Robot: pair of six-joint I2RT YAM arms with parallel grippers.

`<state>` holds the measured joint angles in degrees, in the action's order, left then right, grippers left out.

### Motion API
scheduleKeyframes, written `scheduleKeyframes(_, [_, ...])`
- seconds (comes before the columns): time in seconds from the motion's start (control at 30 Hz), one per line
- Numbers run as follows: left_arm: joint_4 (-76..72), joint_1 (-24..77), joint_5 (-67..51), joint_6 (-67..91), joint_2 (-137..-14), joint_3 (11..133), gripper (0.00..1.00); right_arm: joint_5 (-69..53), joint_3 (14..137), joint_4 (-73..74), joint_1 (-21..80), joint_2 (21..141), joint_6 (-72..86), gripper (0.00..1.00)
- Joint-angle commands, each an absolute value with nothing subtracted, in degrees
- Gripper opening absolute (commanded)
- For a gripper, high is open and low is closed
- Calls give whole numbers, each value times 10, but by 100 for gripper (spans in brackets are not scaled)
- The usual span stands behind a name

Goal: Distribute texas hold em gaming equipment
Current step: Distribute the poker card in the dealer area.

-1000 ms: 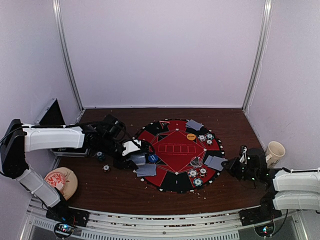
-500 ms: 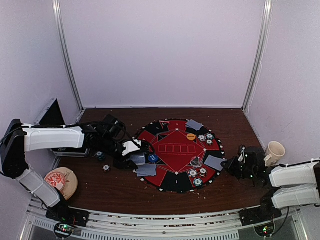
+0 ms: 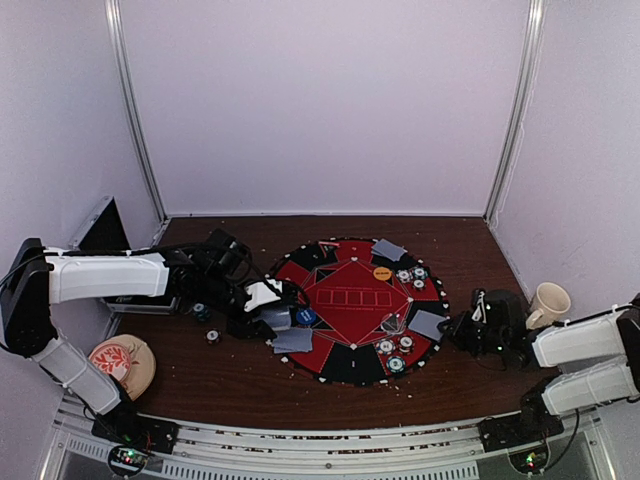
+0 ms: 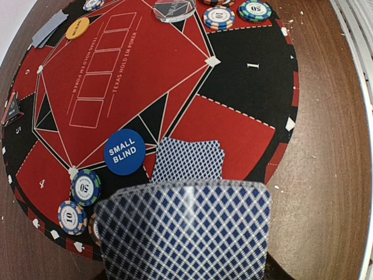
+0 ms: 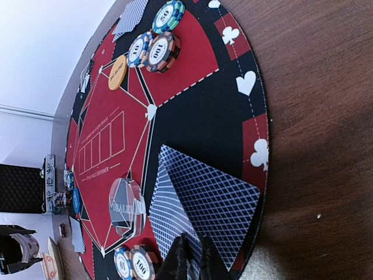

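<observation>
My left gripper (image 3: 272, 318) is shut on a deck of blue-backed playing cards (image 4: 183, 230) at the left edge of the round mat (image 3: 355, 300); the deck hides its fingers. In front of it lie two dealt cards (image 4: 189, 159), a blue "small blind" button (image 4: 124, 151) and two chips (image 4: 86, 186). My right gripper (image 5: 189, 259) sits at the mat's right edge, fingers nearly together on the edge of a card pair (image 5: 215, 204), one card lifted. A clear dealer disc (image 5: 126, 207), an orange button (image 5: 117, 72) and chip stacks (image 5: 157, 51) lie on the mat.
A cream cup (image 3: 548, 300) stands just beyond my right arm. A metal case (image 3: 100, 230) is open at far left, with a red-patterned bowl (image 3: 122, 362) near the front left. Loose chips (image 3: 213, 336) lie on the wood beside the left gripper.
My right arm has lifted its forearm and the gripper has edged slightly toward the mat. The left arm has not moved.
</observation>
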<state>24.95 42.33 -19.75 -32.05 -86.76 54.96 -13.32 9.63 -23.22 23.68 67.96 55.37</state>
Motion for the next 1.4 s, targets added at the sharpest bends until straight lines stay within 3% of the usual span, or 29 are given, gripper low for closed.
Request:
scheduleKeyframes(0.0, [234, 421, -203, -323, -866, 548, 54, -132, 115, -236, 231, 684, 539, 11])
scheduleKeyframes(0.2, [234, 421, -202, -323, -867, 548, 54, -130, 126, -217, 229, 681, 530, 15])
scheduleKeyframes(0.4, [234, 421, -202, -323, -866, 548, 54, -122, 139, -185, 228, 668, 517, 32])
scheduleKeyframes(0.8, [234, 422, -202, -323, -865, 548, 54, -63, 161, -69, 228, 595, 493, 45])
scheduleKeyframes(1.03, [234, 422, -201, -323, -865, 549, 54, -24, 196, -4, 228, 548, 459, 61])
scheduleKeyframes(1.2, [234, 421, -200, -322, -866, 552, 54, -117, 209, -71, 241, 580, 455, 63])
scheduleKeyframes(1.37, [234, 421, -198, -322, -864, 552, 54, -152, 264, -159, 326, 673, 452, 66])
